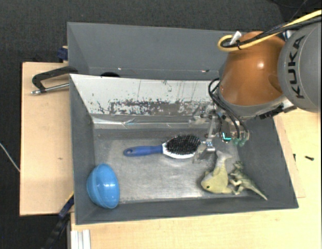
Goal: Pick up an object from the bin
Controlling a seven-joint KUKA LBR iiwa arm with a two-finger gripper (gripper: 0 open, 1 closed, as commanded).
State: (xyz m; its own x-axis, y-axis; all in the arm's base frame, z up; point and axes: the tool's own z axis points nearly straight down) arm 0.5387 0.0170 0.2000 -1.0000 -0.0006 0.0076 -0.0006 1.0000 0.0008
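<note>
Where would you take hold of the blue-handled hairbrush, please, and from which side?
I'd grip the hairbrush by its blue handle, coming from above and closing across its width: it lies flat on the bin floor, with bare floor either side.

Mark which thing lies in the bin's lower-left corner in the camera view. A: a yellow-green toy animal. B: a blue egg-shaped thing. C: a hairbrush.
B: the blue egg-shaped thing rests in that corner, while the blue-handled hairbrush lies in the middle and the yellow-green toy animal at the lower right.
</note>
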